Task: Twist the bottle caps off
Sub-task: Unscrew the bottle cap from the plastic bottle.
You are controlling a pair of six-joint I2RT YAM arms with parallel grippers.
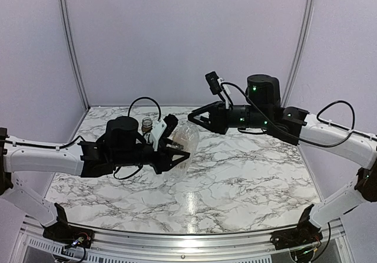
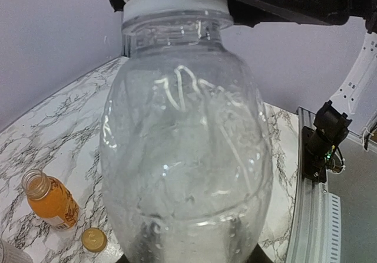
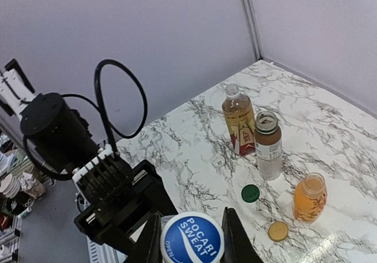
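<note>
My left gripper (image 1: 175, 151) is shut on the lower body of the tall clear bottle (image 2: 185, 157), holding it tilted above the table. The bottle's white and blue cap (image 3: 192, 239) sits between the fingers of my right gripper (image 3: 192, 242), which is shut on it from both sides. On the table stand the amber tea bottle (image 3: 238, 121), the short bottle with a white label (image 3: 268, 148) and the orange juice bottle (image 3: 309, 198), all with open necks. A dark green cap (image 3: 250, 193), an orange cap (image 3: 277, 232) and a white cap (image 3: 219, 162) lie loose beside them.
The three standing bottles cluster at the table's back left, behind my left arm (image 1: 121, 139). The right arm (image 1: 262, 112) reaches in from the right, above the marble table (image 1: 247, 180). Grey walls close the back and sides. A metal rail (image 1: 177, 239) runs along the near edge.
</note>
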